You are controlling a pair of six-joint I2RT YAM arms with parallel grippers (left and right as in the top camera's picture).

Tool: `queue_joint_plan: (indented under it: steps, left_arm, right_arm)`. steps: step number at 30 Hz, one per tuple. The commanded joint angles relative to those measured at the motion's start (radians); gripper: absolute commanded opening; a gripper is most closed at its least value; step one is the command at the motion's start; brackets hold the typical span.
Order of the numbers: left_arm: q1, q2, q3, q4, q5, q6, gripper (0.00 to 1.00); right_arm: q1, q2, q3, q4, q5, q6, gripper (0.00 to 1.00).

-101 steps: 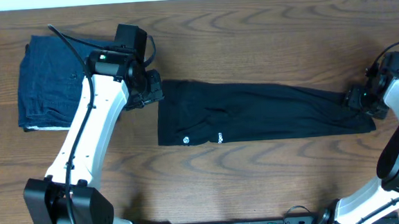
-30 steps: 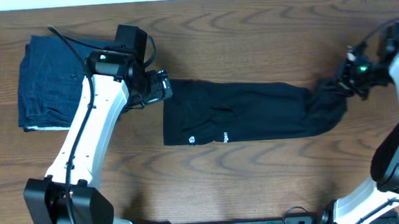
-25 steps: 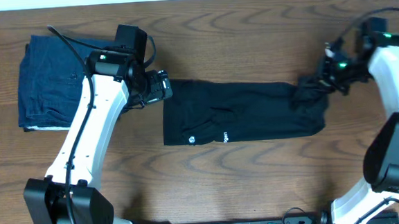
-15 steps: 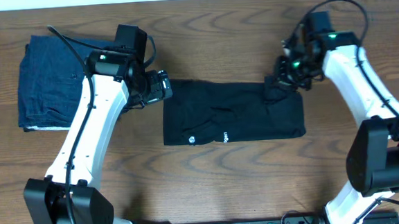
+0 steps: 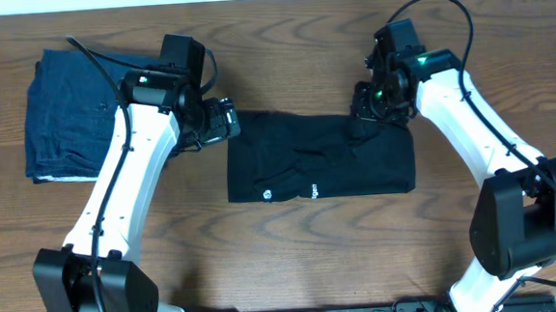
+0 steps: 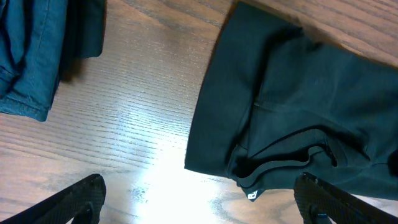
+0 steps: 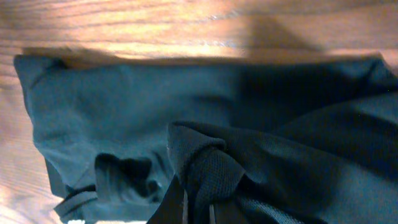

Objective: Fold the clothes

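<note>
Right gripper (image 5: 366, 106) – jaws pinched together on a bunched fold of the black T-shirt (image 5: 317, 163); in the right wrist view, cloth gathered into a peak just above the fingertips. Positioned over the shirt's upper right corner, fold raised off the layers beneath.

Left gripper (image 5: 222, 121) – jaws spread wide, nothing between them; parked just beside the shirt's upper left corner, not gripping the cloth.

Black T-shirt – mid-table, already reduced to a short, wide rectangle, long edges running left to right. White logo (image 5: 264, 194) showing near the front edge on the left. Left half creased and rumpled; right half doubled over, rumpled under the clamped fold. Loose inner layers and a small label visible at the left end in the left wrist view.

Dark blue garment (image 5: 63, 111) – folded, at the table's (image 5: 362, 257) far left, well apart from the shirt.

Progress, as judged: lengthwise narrowing apparently done; crosswise fold under way, right end brought over but not yet laid down. Left to do, probably: lowering the fold flat, letting go, smoothing the creases – possibly one more fold.
</note>
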Motion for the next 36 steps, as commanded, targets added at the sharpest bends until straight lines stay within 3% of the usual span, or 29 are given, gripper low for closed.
queue_joint_plan:
  steps: [1,12,18,19,23,25,28,35,36]
  left_arm:
    - [0.005,0.006,-0.009,-0.003,-0.008,0.002,0.98]
    - [0.005,0.006,-0.009,-0.003,-0.008,0.002,0.98]
    - [0.005,0.006,-0.009,-0.003,-0.008,0.002,0.98]
    - [0.005,0.006,-0.009,-0.003,-0.008,0.002,0.98]
    - [0.005,0.006,-0.009,-0.003,-0.008,0.002,0.98]
    - [0.005,0.006,-0.009,-0.003,-0.008,0.002,0.98]
    - [0.005,0.006,-0.009,-0.003,-0.008,0.002,0.98]
    - [0.005,0.006,-0.009,-0.003,-0.008,0.002,0.98]
    - [0.005,0.006,-0.009,-0.003,-0.008,0.002,0.98]
  right_arm:
    - [0.028,-0.001,-0.026,0.033,0.013,0.027,0.01]
    - [0.077,-0.001,-0.114,0.120,-0.037,0.022,0.04]
    - [0.104,-0.001,-0.114,0.134,-0.063,0.006,0.27]
    - [0.106,-0.001,-0.114,0.143,-0.079,-0.010,0.30]
    - [0.098,-0.006,-0.093,0.170,-0.286,-0.327,0.39]
    - [0.079,-0.014,-0.064,0.132,-0.293,-0.349,0.40]
    - [0.042,-0.035,-0.031,0.082,-0.292,-0.349,0.37]
    - [-0.060,-0.079,-0.027,-0.074,-0.038,-0.292,0.02]
    - [-0.069,-0.078,-0.029,-0.093,-0.021,-0.287,0.01]
